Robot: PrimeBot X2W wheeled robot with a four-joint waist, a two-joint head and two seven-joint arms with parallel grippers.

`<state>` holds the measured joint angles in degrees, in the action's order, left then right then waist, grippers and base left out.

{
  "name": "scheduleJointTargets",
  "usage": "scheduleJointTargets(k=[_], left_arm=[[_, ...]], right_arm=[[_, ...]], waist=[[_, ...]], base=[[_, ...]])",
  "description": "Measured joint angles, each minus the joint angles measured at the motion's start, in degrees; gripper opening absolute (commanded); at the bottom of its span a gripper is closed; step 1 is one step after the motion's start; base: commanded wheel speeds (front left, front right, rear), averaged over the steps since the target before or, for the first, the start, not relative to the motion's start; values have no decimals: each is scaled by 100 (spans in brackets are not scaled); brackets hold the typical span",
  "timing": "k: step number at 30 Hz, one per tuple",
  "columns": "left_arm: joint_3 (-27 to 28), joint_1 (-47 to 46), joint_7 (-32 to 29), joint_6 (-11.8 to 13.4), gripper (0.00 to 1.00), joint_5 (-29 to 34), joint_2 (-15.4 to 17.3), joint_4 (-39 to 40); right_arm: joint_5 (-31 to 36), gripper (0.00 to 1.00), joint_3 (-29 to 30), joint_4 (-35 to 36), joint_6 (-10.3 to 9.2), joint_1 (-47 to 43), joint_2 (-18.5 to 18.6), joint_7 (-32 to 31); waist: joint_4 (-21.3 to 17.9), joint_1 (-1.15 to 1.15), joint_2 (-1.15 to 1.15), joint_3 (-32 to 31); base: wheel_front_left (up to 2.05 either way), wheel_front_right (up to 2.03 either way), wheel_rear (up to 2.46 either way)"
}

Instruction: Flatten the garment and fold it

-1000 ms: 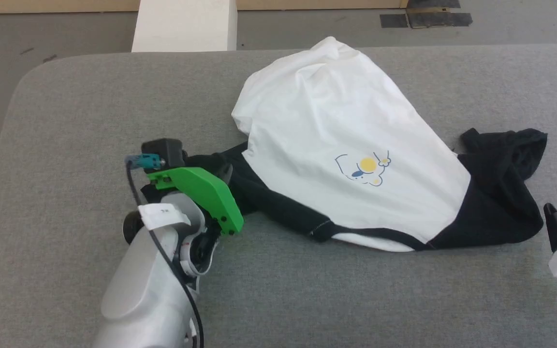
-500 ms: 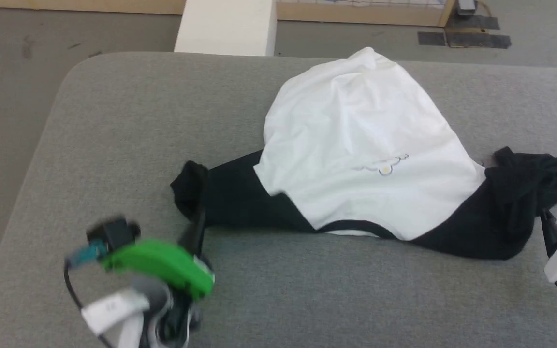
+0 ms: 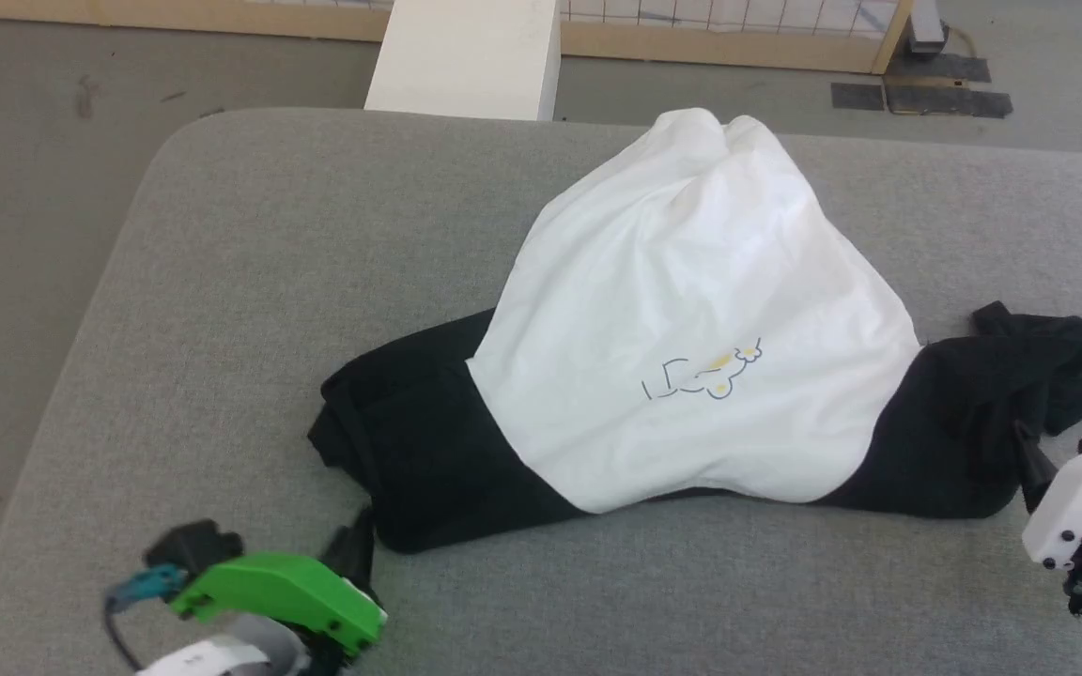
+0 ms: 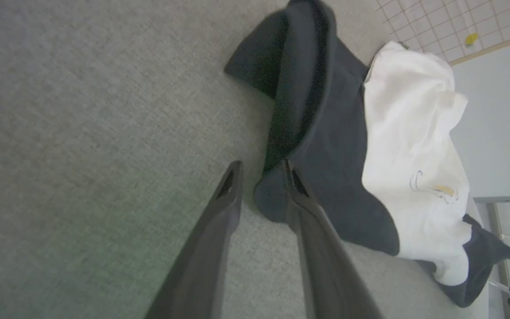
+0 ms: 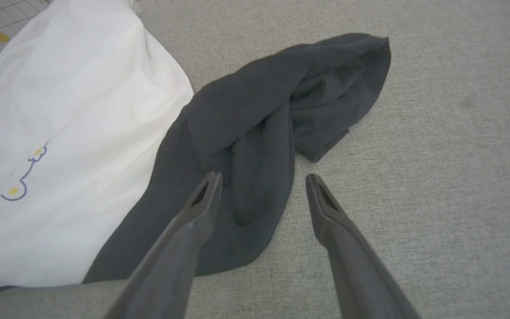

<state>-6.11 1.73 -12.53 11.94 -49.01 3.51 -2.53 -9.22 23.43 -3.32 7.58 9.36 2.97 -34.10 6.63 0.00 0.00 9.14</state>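
**One shirt, two sleeves, both pairs of fingers loose**

The left fingers (image 4: 215,230) stand a little apart and grip nothing. The near corner of the left sleeve (image 4: 321,133) lies slack between their tips, resting on the bench (image 3: 269,282), and the rest of it runs away beyond them. It likely lies there because that sleeve has been drawn out sideways to spread the garment (image 3: 691,310), and the parted fingers leave the cloth free to settle.

The right fingers (image 5: 188,239) are spread wide and also hold nothing. The crumpled right sleeve (image 5: 281,110) sits just past their tips, its lower fold reaching in between them. One finger is over the black cloth and the other over bare bench. That stance suits a pinch on the sleeve's edge, probably to pull it out the opposite way.

Beyond both pairs of fingers the white body rises to a gathered peak at its far end, so flattening looks unfinished and folding not yet begun. The right sleeve is the more bunched of the two.

The count:
- one garment
- two black sleeves
- one small chest print (image 3: 701,376)
- one bench
- two pairs of fingers, two fingers in each
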Motion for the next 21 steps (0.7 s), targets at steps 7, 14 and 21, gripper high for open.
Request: scheduleJointTargets(k=[7, 14, 21], left_arm=[[441, -138, 906, -289, 100, 453, 497, 1014], [36, -380, 2585, -772, 100, 2079, 876, 824], [70, -553, 2709, -999, 100, 2593, 437, 802]], right_arm=[[0, 100, -612, 241, -1, 59, -1, -19], [116, 100, -1749, -111, 0, 1043, 37, -392], [572, 100, -2851, -1249, -1, 2370, 236, -846]], waist=[[-77, 0, 0, -125], [-47, 0, 0, 36], [78, 0, 0, 419]], base=[[0, 0, 0], [0, 0, 0], [0, 0, 0]])
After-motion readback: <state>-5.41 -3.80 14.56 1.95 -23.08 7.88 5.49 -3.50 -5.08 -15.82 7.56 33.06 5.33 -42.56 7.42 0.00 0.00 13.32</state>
